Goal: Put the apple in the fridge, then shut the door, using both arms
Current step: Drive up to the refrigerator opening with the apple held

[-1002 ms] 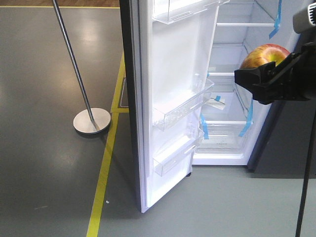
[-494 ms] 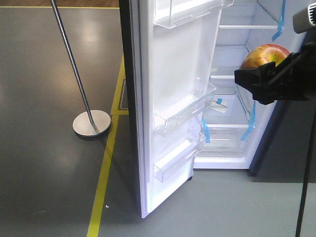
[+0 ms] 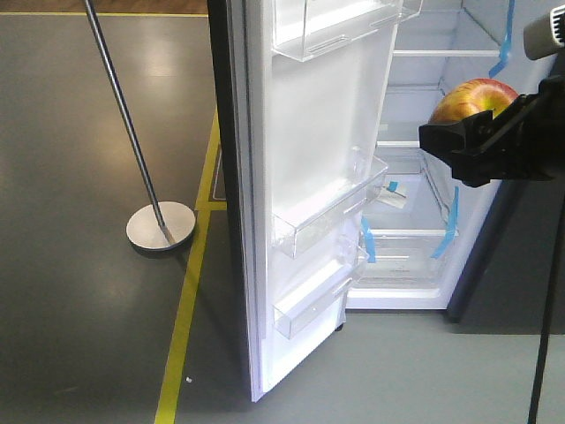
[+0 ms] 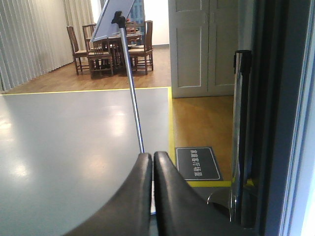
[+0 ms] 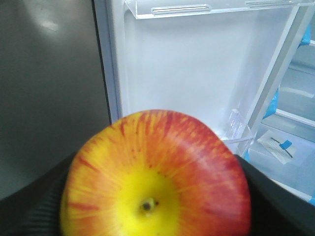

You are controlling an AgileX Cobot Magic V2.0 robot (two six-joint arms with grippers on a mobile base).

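Observation:
The red and yellow apple (image 5: 157,177) fills the right wrist view, stem dimple toward the camera, with my right gripper (image 5: 156,201) shut on it, black fingers (image 5: 280,201) showing at both sides. In the front view the apple (image 3: 472,99) is held by the right gripper (image 3: 468,132) at mid height in front of the open fridge (image 3: 415,185), level with its white shelves. The door (image 3: 305,168) stands wide open, its white lining and clear bins facing right. My left gripper (image 4: 152,164) is shut with nothing in it, low beside the door's dark outer face (image 4: 275,123).
A shiny stanchion pole (image 3: 124,115) leans up from a round base (image 3: 161,225) on the grey floor left of the door. A yellow floor line (image 3: 185,300) runs past the door's foot. A second post (image 4: 241,132) and a dark floor sign (image 4: 198,163) lie ahead of the left gripper.
The whole front view has crept closer to the fridge: door and pole base sit slightly lower and further left. The right gripper still holds the apple at the same spot in the frame.

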